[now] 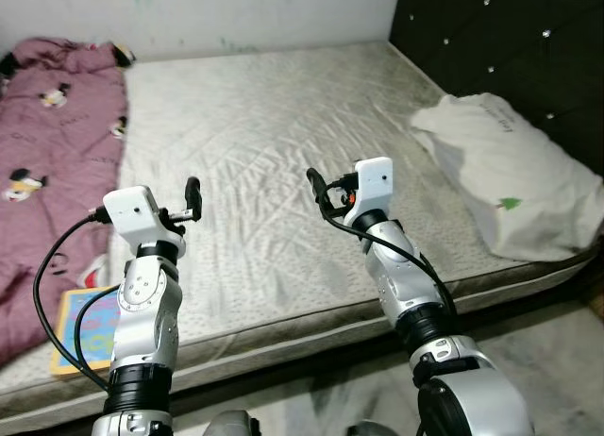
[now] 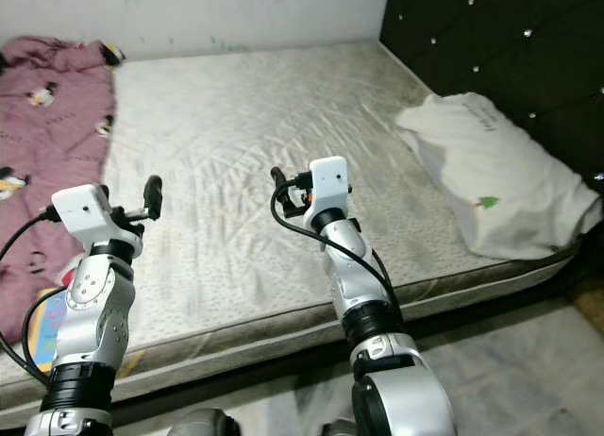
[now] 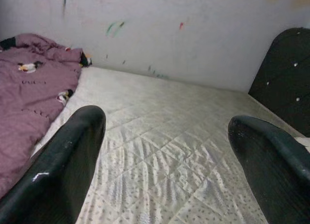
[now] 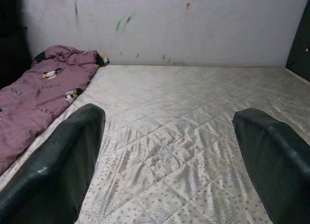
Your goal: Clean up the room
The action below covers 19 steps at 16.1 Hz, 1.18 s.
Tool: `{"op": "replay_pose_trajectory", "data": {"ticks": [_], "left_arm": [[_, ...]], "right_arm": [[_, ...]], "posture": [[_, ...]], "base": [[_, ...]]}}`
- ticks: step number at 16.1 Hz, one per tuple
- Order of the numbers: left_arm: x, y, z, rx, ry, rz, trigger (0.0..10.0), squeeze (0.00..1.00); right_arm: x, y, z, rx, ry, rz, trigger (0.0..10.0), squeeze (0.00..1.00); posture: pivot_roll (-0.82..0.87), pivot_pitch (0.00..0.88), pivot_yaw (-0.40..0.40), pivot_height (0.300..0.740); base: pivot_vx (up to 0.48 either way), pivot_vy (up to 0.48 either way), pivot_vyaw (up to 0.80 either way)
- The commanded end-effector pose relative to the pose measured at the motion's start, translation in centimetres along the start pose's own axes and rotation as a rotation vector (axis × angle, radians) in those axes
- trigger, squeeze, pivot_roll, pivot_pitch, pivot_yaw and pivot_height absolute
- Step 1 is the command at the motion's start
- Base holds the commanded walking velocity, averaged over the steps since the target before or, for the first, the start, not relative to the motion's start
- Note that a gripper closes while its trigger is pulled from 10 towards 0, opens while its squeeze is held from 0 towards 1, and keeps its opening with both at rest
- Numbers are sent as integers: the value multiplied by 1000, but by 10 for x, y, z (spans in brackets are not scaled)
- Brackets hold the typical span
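Currently:
Bed: one quilted mattress (image 1: 274, 143), pale grey, wrinkled — against a white wall (image 3: 193, 35) with a few coloured scribbles; black tufted headboard (image 1: 510, 40) on the robot's right.
Blanket: one, maroon with cartoon prints (image 1: 47, 143), bunched along the left side of the mattress.
Pillow: one, white (image 1: 514, 176), at the headboard end; small green tree mark on it, faint writing unreadable.
Book: one colourful kids' book (image 1: 85, 327) at the near left mattress edge, beside the blanket, partly behind the left arm.
Left gripper (image 1: 192, 202): above the mattress near edge, fingers apart, empty.
Right gripper (image 1: 316, 186): mid-mattress, fingers apart, empty — nothing between grippers and bedding.
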<state>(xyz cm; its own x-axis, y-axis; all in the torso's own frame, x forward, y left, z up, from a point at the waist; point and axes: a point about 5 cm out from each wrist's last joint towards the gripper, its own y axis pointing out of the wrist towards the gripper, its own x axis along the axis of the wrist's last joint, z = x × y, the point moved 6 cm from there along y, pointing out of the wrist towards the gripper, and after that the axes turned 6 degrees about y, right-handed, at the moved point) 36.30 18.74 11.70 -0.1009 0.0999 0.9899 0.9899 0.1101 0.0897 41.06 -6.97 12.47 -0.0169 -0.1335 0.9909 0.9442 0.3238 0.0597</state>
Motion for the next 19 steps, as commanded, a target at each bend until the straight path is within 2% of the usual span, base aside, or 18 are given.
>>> {"op": "replay_pose_trajectory", "data": {"ticks": [1,6,10,15,19], "left_arm": [[0,2,-10,-20,-4,0,10000,0],[1,2,-10,-21,1,-2,10000,0],[1,3,-11,-26,8,-3,10000,0],[1,3,-11,-28,12,-1,10000,0],[2,3,-11,-27,15,-8,10000,0]], "right_arm": [[2,-3,-11,-15,-16,-7,10000,0],[2,-2,-9,-13,-16,-6,10000,0],[1,-2,-8,-7,-15,-6,10000,0],[0,-2,-6,2,-24,-6,10000,0],[0,-1,-4,10,-21,-3,10000,0]], "posture": [[64,0,-7,740],[66,0,-7,740],[68,0,-5,740],[72,0,-5,740],[72,0,-3,740]], "base": [[0,480,800],[0,480,780],[0,480,0],[0,480,763],[0,480,0]]}}
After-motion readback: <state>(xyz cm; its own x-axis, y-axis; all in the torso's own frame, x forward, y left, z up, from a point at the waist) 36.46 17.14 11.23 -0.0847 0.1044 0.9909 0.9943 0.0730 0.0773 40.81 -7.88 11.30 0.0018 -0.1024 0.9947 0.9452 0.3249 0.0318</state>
